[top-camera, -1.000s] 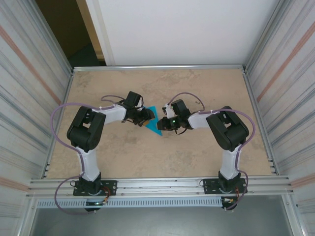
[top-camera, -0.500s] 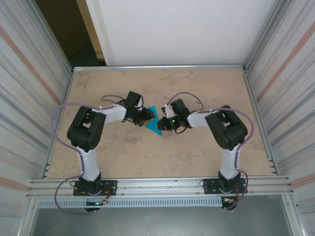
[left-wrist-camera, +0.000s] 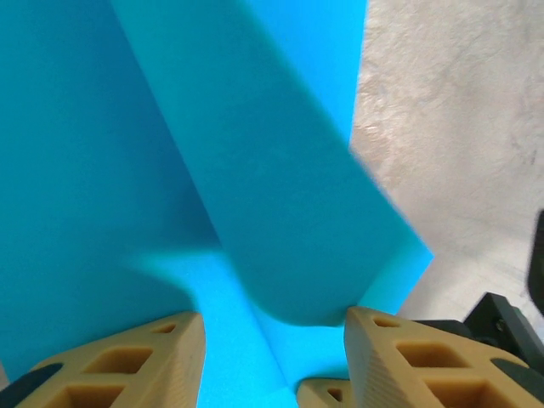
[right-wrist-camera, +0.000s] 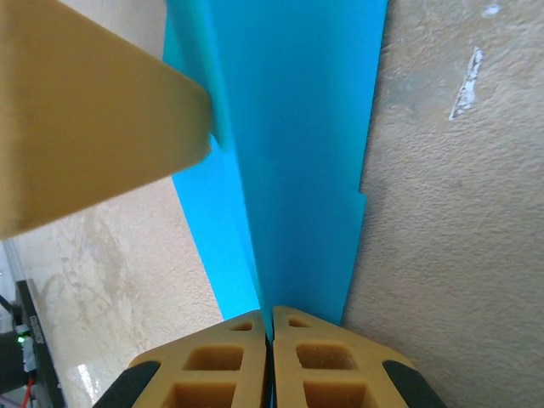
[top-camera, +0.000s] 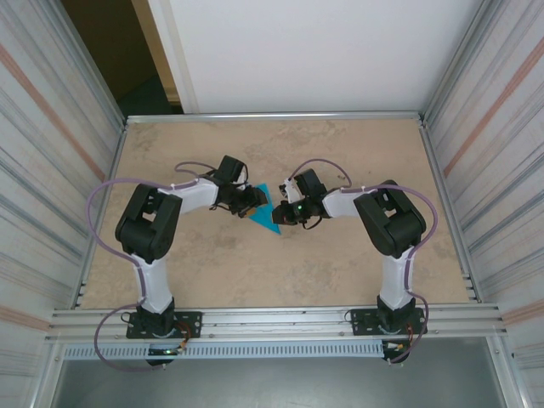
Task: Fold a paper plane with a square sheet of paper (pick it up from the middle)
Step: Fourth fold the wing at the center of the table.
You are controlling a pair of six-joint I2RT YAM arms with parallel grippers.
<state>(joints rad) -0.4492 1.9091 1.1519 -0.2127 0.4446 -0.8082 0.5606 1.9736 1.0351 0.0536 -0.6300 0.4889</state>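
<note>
**Mid-fold: right claw clamped on the crease, left claw straddling a flap**

Left gripper (top-camera: 253, 202) is at about 10 o'clock of the sheet. Its jaws stand apart, and the wrist view shows a raised flap passing between them with nothing pinched. In the right wrist view, one tan pad (right-wrist-camera: 93, 110) of that gripper butts against the sheet's edge at 10 o'clock.

Sheet of paper (top-camera: 266, 218) is mid-table (top-camera: 357, 272) between the two claws. It is already creased into a narrow teal wedge, with its long axis running roughly 12 to 5 o'clock. It's part lifted, not lying flat.

Right gripper (top-camera: 281, 214) is at 3 o'clock of the sheet. Its fingers are closed flush together with the centre ridge nipped in the seam.

Handling, my read:
- The paper is very light, thin and floppy away from the folds, and only the creases give it any stiffness.
- It looks smooth, so a shallow pinch could slip.
- A hard tug from either side would likely tear or skew it.
- Best hold is on the doubled centre crease near mid-length, not on a single-layer flap or corner.
</note>
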